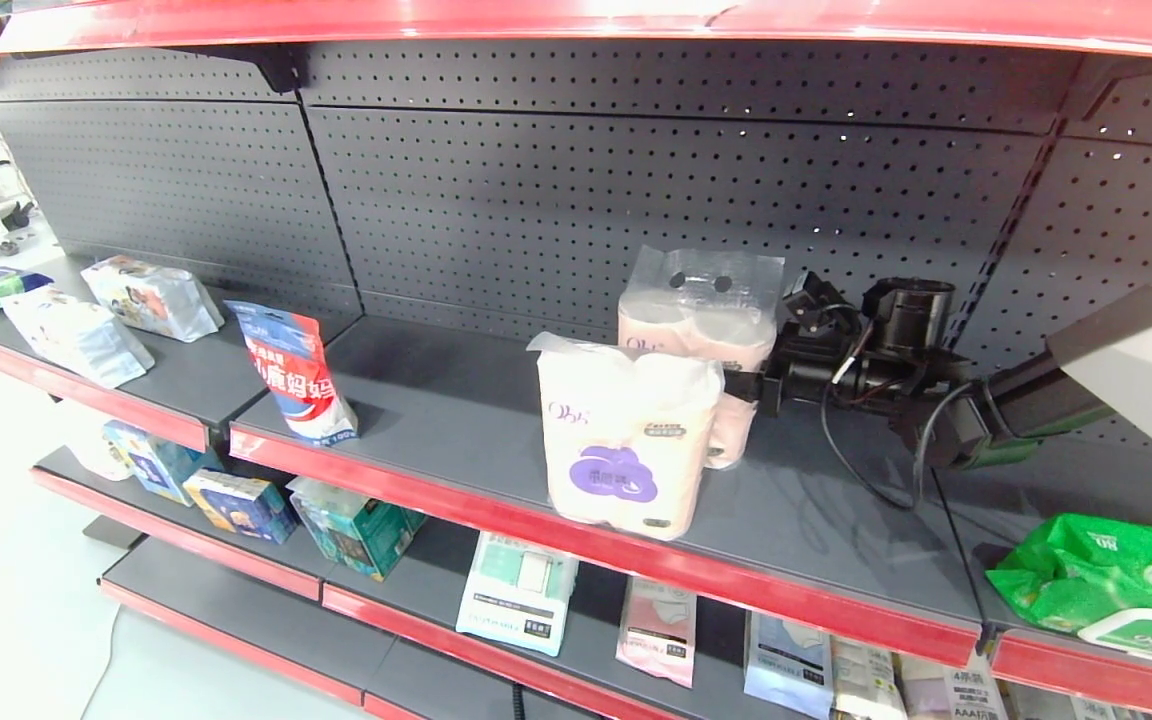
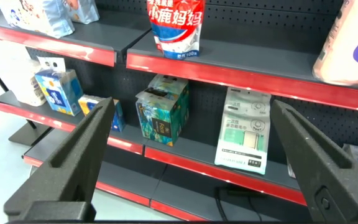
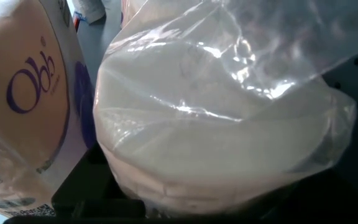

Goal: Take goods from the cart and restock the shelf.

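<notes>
Two toilet-paper packs stand on the shelf. The right claw is clamped on the rear pack, pinching its near side low down. The front pack stands just past it from the claw, closer to the shelf's red edge. The left claw hangs wide open before the lower shelves, with a teal box and a white packet ahead of its fingers.
</notes>
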Tool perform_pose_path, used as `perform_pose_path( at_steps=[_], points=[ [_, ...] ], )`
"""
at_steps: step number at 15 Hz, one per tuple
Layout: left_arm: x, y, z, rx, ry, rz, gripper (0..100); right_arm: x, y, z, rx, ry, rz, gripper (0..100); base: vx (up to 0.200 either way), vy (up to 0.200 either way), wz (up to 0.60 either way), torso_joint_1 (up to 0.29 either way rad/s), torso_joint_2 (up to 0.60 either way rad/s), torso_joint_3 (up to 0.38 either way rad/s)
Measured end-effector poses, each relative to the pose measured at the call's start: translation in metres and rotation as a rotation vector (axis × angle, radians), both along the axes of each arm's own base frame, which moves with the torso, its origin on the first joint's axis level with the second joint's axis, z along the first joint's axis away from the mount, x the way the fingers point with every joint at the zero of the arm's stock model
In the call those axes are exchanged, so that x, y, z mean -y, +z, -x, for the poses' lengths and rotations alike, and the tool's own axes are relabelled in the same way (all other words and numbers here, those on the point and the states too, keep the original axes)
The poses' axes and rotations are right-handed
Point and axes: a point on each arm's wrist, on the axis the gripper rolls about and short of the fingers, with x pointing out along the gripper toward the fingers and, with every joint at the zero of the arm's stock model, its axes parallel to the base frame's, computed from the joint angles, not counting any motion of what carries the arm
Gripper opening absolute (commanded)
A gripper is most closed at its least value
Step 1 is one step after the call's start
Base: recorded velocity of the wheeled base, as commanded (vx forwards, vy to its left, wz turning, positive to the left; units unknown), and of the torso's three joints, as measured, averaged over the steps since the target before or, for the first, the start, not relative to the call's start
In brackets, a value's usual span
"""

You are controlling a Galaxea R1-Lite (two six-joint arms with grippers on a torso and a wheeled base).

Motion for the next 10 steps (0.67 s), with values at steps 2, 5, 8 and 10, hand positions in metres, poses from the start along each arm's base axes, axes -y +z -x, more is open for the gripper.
perform_pose_path(
  at_steps=[2,5,8,10],
  points=[
    [0.0,0.0,0.0,0.0,0.0,0.0,100,-0.001,0.0009,-0.0002,0.008,0.003,0.003,0,0.0,0.0,0.0,0.0,0.0,0.0],
    [0.0,0.0,0.0,0.0,0.0,0.0,100,-0.001,-0.0002,0.0006,0.014,0.004,0.011,0,0.0,0.0,0.0,0.0,0.0,0.0],
    [0.0,0.0,0.0,0.0,0.0,0.0,100,-0.0009,-0.0005,0.0009,0.013,0.003,0.012,0,0.0,0.0,0.0,0.0,0.0,0.0],
    [0.0,0.0,0.0,0.0,0.0,0.0,100,-0.0012,-0.0004,0.0015,0.012,0.002,0.013,0,0.0,0.0,0.0,0.0,0.0,0.0]
  ],
)
